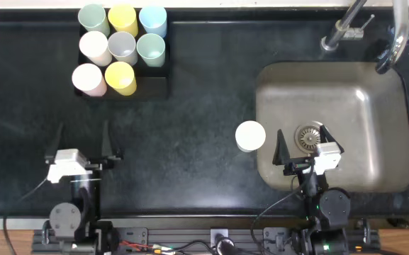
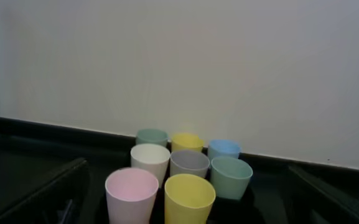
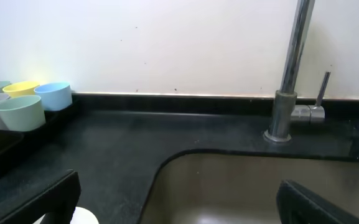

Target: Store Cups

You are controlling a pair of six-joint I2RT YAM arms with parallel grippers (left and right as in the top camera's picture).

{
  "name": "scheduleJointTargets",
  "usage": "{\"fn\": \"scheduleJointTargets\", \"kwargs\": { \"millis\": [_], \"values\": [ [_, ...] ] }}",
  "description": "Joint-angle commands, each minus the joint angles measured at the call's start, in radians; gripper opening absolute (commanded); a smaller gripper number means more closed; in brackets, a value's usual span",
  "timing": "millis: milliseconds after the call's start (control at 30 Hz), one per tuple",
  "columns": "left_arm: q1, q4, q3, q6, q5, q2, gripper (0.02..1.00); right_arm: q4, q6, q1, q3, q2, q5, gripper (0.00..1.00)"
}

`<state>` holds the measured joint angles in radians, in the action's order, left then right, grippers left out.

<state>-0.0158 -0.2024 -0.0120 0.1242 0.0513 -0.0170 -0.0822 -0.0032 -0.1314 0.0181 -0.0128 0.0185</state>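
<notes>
Left hand (image 1: 83,129): high over the bare desk (image 1: 190,142) in front of its base, jaws wide apart, holding nothing.

Right hand (image 1: 302,134): at the left part of the sink (image 1: 363,142), jaws likewise wide apart and empty.

Loose white cup (image 1: 250,136): upright on the desk just beside the sink's left rim, close to the right hand's left finger but not between the jaws. The right wrist view shows it partly hidden behind that finger.

Black tray (image 1: 156,86): at the far left of the desk, well apart from the loose cup. It carries eight cups in three rows; the near right compartment (image 1: 153,79) appears vacant.

Assessment: storage appears nearly complete, with one cup outstanding. The step in hand is the pickup of the white cup, and no grasp is made yet.

Next move, as judged: the right hand is the nearer. It needs to shift left so that the jaws straddle the cup, descend, close on the wall, then carry it across the desk to the vacant compartment without knocking the neighbouring green cup (image 1: 151,48) or yellow cup (image 1: 120,76).
</notes>
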Motion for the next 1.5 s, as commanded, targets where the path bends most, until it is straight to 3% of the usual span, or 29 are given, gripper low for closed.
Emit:
{"fn": "scheduleJointTargets", "kwargs": {
  "millis": [33,333,1500],
  "values": [
    [-0.024,0.063,0.005,-0.02,-0.005,0.014,0.998,0.006,0.003,0.0,-0.014,0.009,0.008,0.996],
    [-0.023,0.296,0.005,-0.017,-0.051,0.014,1.0,0.006,0.003,0.0,-0.013,0.009,0.008,0.998],
    [-0.023,0.287,0.004,-0.02,-0.058,0.008,1.0,0.006,0.003,0.0,-0.013,0.009,0.008,0.996]
  ]
}}
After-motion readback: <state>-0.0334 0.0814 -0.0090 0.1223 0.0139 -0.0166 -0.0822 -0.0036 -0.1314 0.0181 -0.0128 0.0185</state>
